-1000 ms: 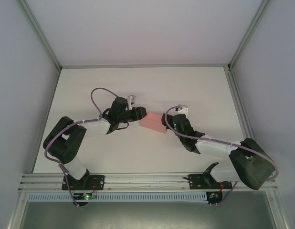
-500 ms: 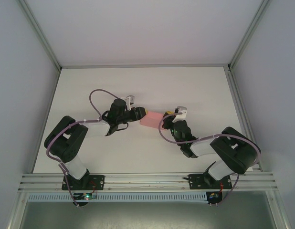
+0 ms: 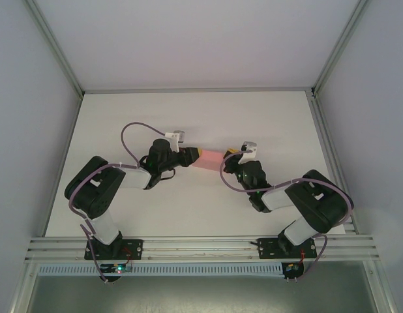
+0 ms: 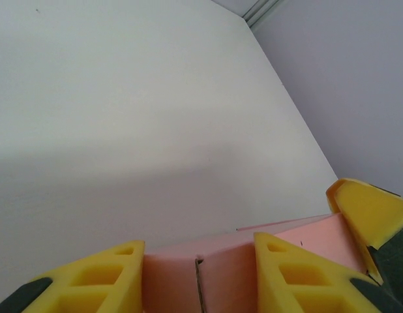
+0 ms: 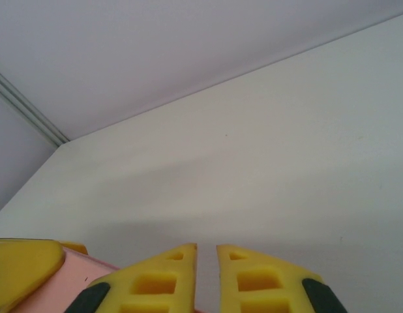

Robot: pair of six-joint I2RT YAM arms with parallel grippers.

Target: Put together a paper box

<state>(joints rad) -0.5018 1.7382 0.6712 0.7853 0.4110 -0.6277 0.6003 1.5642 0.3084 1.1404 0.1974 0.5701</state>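
Nearest you, the two arms reach in from the desk's (image 3: 188, 117) near edge and meet at its middle. The paper box (image 3: 211, 159) sits between them, well clear of every edge.

Your left end effector (image 3: 192, 156) is grasping the box: in its wrist view, pink card fills the gap between the yellow fingers (image 4: 90, 283) and touches both. Your right end effector (image 5: 207, 249) is clenched almost tight, with a thin slit between its fingers, at the box's other end.

By my reading, the sheet is already folded into a low rectangular body, so the main forming looks done. What seems left is closing or tucking the ends.

Several things you cannot check here:
- The frame's bottom edge cuts off whether the right fingers pinch a flap or nothing.
- The end effectors cover both ends of the box from above.
- A vertical seam shows on the near pink face, but whether it is locked is unclear.
- Whether the box rests on the desk or hangs just above it is also hard to make out.
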